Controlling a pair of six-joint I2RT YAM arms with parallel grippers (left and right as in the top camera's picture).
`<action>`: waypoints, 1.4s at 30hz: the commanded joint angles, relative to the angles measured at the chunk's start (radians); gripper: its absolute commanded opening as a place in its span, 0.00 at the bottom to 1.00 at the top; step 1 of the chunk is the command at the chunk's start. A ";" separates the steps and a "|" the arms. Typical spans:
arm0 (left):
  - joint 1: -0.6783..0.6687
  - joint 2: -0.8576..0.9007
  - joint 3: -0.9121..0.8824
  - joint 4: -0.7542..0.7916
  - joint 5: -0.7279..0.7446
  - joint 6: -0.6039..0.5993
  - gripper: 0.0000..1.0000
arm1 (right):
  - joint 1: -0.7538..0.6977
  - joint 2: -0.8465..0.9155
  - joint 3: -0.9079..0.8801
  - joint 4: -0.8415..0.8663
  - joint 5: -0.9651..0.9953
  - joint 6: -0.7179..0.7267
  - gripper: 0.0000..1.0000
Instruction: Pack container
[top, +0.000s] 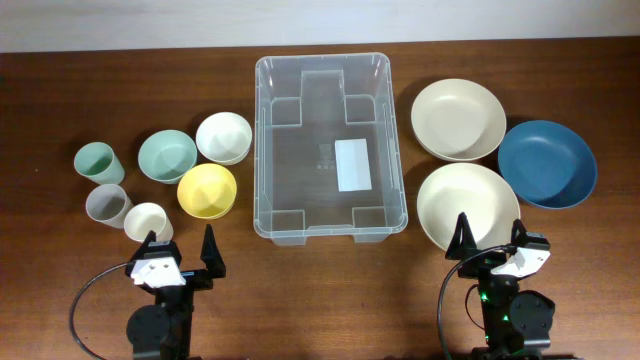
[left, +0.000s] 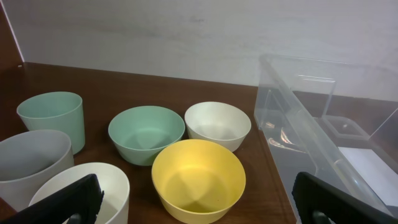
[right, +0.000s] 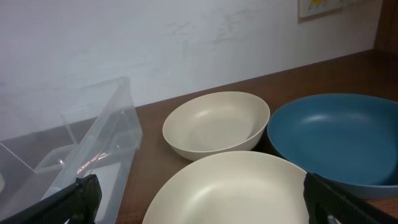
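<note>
The large clear container (top: 268, 150) stands empty in the middle of the table, a white label on its base. It also shows in the left wrist view (left: 298, 130) and right wrist view (right: 93, 149). Left of it are a yellow bowl (top: 207, 191), a white bowl (top: 223, 137), a green bowl (top: 167, 156), and three cups: green (top: 99, 162), grey (top: 108, 206), cream (top: 148, 222). Right of it are two cream plates (top: 459, 119) (top: 466, 205) and a blue plate (top: 547, 163). My left gripper (top: 180, 252) is open and empty near the front edge. My right gripper (top: 490, 240) is open and empty over the near cream plate's front rim.
A white wall runs behind the table's far edge. The wooden table (top: 330, 290) shows between the two arms at the front.
</note>
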 joint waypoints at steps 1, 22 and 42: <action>-0.004 -0.010 -0.012 0.006 0.014 0.016 1.00 | -0.006 -0.008 -0.005 -0.008 0.005 0.005 0.99; -0.004 -0.010 -0.012 0.006 0.014 0.016 1.00 | -0.006 -0.007 -0.005 -0.008 -0.025 0.010 0.99; -0.004 -0.010 -0.012 0.006 0.014 0.016 1.00 | -0.007 0.898 1.157 -0.731 0.335 0.060 0.99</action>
